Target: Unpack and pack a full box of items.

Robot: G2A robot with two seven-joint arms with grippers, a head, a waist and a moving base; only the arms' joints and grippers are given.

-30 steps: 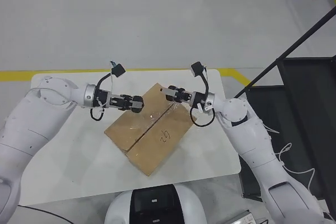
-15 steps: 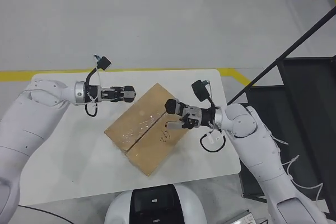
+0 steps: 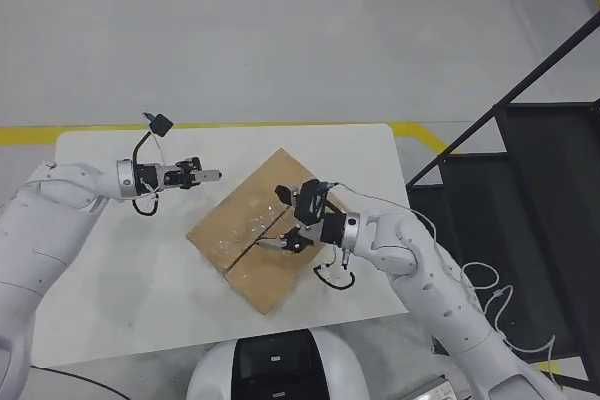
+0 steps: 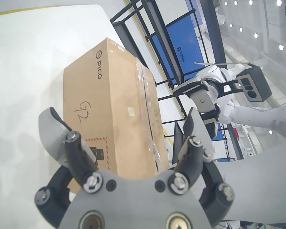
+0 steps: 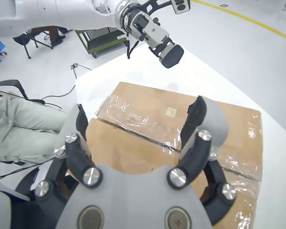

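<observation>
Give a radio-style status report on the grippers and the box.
Left gripper open, beside box, above table. Right gripper open, over box's seam. Box shut; tape across seam bars the flaps.

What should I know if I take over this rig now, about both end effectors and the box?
Left end effector: open, empty, above the table, apart from the box.
Right end effector: open, empty, over the box's taped seam.
Box: closed, tape on, mid-table.
Done: nothing unpacked.
Left: open the box, take items out, pack them back.
</observation>
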